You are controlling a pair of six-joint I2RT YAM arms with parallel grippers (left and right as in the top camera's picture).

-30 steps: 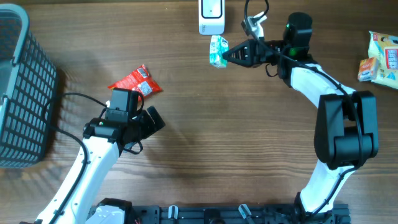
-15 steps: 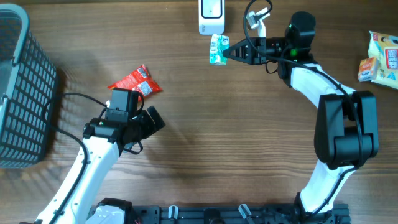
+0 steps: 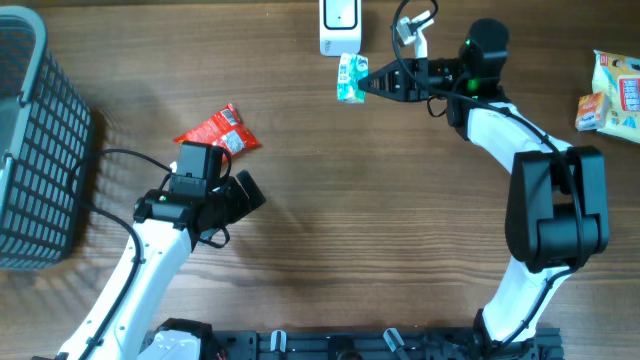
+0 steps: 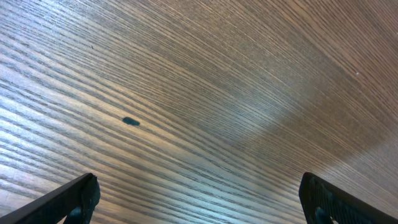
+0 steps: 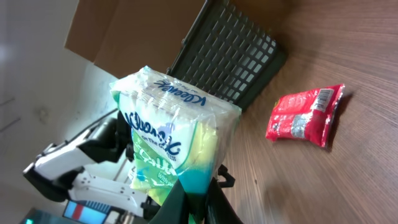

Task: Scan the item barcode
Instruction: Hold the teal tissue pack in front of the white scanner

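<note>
Overall, the wooden table (image 3: 380, 250) fills the overhead view and is the biggest thing. Next in size is the grey plastic basket (image 3: 30, 150), which stands at the far left edge of the table. The right arm (image 3: 555, 215) reaches from the near edge up to the far side, and the left arm (image 3: 150, 260) lies over the near left part of the table. At the far edge, about in the middle, there is the white scanner (image 3: 340, 25). The right gripper (image 3: 366, 84) has its two fingers pressed together on one end of the tissue pack (image 3: 350, 80). It holds the pack in the air just in front of the scanner, close to it but, as far as I can see, not touching. In the right wrist view the tissue pack (image 5: 171, 137) stands up from the right gripper (image 5: 193, 202), and one can read the name Kleenex on its green and white wrapper. The left gripper (image 3: 245, 195) has its fingers spread wide and holds nothing. In the left wrist view only the two dark fingertips (image 4: 81, 196) show at the lower corners, above bare wood. A red snack packet (image 3: 220, 130) lies flat on the table between the basket and the scanner, near the wrist of the left arm. Some yellow packets (image 3: 612, 92) lie at the far right edge of the table.
</note>
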